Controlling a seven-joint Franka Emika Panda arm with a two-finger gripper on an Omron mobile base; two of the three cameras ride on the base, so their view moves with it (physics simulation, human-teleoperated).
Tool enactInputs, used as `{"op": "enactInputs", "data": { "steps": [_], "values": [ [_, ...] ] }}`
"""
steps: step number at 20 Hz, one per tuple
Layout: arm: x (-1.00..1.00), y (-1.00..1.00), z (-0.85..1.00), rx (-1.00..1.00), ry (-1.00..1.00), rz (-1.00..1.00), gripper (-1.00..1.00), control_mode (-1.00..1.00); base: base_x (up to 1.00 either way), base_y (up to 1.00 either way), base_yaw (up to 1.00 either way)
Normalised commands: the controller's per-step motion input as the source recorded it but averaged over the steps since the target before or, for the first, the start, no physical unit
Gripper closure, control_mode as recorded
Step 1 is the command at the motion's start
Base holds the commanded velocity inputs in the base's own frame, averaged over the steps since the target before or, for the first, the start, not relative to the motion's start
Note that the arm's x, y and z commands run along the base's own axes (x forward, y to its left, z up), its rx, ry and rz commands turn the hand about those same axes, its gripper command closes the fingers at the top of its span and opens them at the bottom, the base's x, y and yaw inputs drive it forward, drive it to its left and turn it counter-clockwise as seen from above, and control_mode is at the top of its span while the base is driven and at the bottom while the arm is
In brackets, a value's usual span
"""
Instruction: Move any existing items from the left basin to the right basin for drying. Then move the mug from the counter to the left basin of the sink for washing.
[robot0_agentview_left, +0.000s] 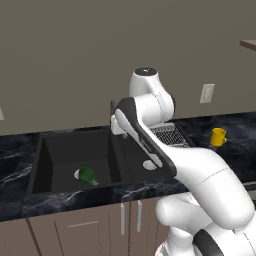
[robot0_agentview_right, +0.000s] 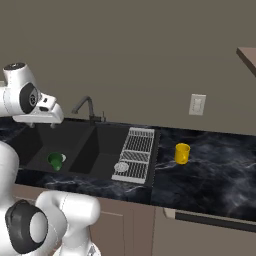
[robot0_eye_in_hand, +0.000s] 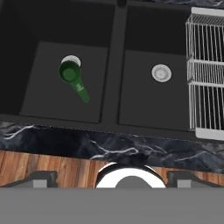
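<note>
Scoop (robot0_eye_in_hand: 73, 78) lies upper left of the spread gripper (robot0_eye_in_hand: 112, 177), handle pointing down-right, by the drain.

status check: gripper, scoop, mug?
Gripper open, above the sink, holding nothing. Green scoop lying in left basin by the drain. Yellow mug upright on counter. Path to scoop looks clear.

wall (robot0_agentview_right: 150, 55): plain taupe, far side | outlet (robot0_agentview_right: 197, 104): white, on wall at right | cabinets (robot0_agentview_left: 75, 227): light wood, near | floor (robot0_eye_in_hand: 65, 168): wooden planks
</note>
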Motion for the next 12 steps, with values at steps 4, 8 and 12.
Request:
{"op": "enactInputs", "data": {
  "steps": [4,8,12],
  "values": [
    [0.00,0.55,-0.16,0.00,0.07,0.00,-1.00,-1.00,0.00,0.00,0.00],
    [0.00,0.52,-0.20,0.00,0.10,0.00,-1.00,-1.00,0.00,0.00,0.00],
    [0.00,0.50,-0.25,0.00,0.13,0.00,-1.00,-1.00,0.00,0.00,0.00]
  ]
}}
